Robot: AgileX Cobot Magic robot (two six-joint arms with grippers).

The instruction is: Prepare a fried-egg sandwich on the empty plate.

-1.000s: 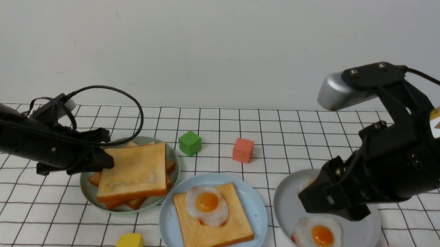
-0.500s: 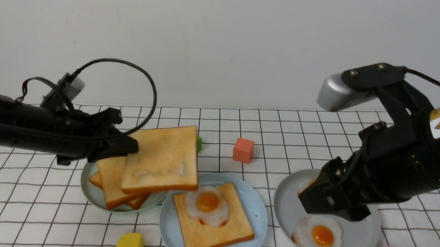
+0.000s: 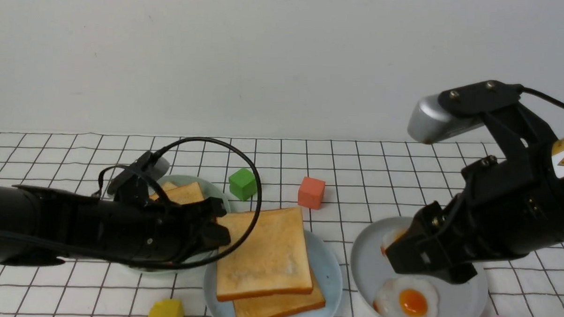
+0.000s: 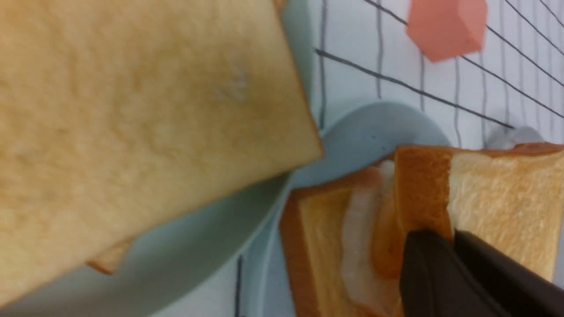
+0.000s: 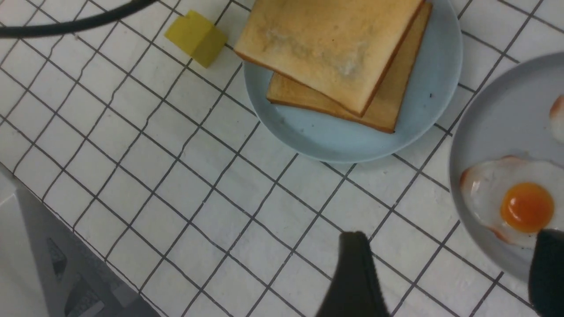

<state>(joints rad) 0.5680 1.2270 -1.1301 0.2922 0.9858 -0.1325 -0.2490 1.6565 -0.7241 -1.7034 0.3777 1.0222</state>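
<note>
The step in hand is capping the sandwich: the top slice (image 3: 260,251) lies over the bottom slice (image 3: 281,307) on the blue plate (image 3: 328,272), and the left jaws are pinched on the top slice's left edge. In the left wrist view a strip of egg white (image 4: 358,246) shows between the two slices, so the egg is inside and the gripped edge looks slightly lifted. The top slice sits askew, shifted toward the far left of the bottom one and hanging past the plate's rim. The next move, as I judge it, is to let that edge settle, open the jaws and draw the arm back low and level, so the slice is not dragged further off; a small nudge to square it first would help. The right jaws hang wide apart and hold nothing above the grey plate (image 3: 367,264), near a spare fried egg (image 3: 409,301). More toast (image 3: 183,193) rests on the green plate (image 3: 222,199) on the tabletop (image 3: 403,181).
</note>
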